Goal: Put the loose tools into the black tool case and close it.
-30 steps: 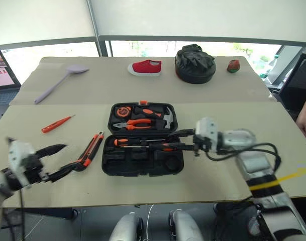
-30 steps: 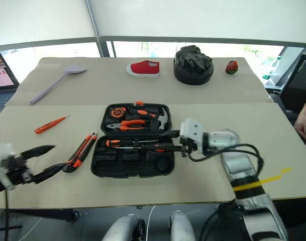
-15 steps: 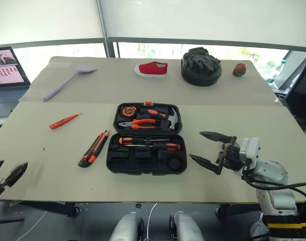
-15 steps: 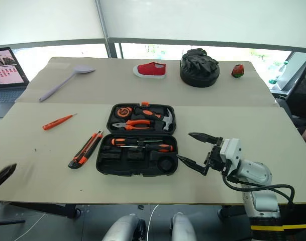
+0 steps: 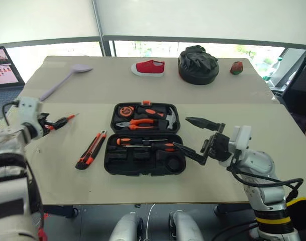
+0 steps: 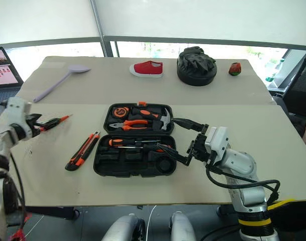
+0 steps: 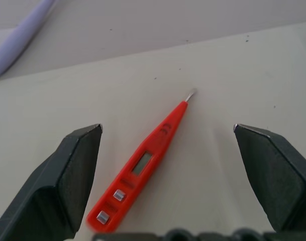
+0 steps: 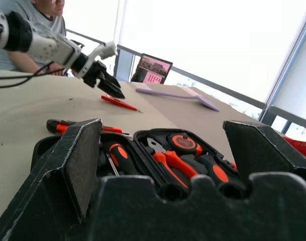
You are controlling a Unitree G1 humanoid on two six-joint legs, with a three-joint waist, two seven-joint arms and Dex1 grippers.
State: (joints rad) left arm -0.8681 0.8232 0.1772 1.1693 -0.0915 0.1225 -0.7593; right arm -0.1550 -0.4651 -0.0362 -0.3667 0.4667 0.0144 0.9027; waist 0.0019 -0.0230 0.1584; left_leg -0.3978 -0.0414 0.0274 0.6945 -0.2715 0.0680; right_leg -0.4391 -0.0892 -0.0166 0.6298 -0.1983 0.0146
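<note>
Black tool case [image 5: 144, 140]: open flat on the beige table [image 5: 233, 108], lid half toward the far edge with an orange latch; the lid holds an orange tape measure [image 5: 124, 110], orange-handled pliers [image 5: 138, 122] and a hammer [image 5: 169, 117]. The base half holds two black-and-orange screwdrivers [image 5: 145, 144] lying side by side in their slots and a small black tape roll [image 5: 175, 163] in a corner recess. Right gripper [image 5: 193, 136]: fingers spread wide and empty, raised just beside the case's right edge, fingertips pointing back over the case toward the screwdrivers; its wrist view looks across the case interior. Left gripper [image 7: 168, 133]: fingers wide apart, grasping nothing, set low over the table with one finger on either side of the all orange-red screwdriver [image 7: 144, 164], which lies flat between them, its handle end nearest the gripper's base and its metal tip pointing away; whether either finger touches it cannot be told. Black-and-orange utility knife [image 5: 91, 149]: loose on the table between the left gripper and the case, just beside the case's left edge. Lilac spoon [image 5: 64, 80]: beyond the left gripper, well apart. Far edge of table: red shoe [image 5: 148, 67], round black bag [image 5: 197, 64], small red-and-green object [image 5: 236, 67]. Laptop [image 5: 3, 68]: off the table's left side.
</note>
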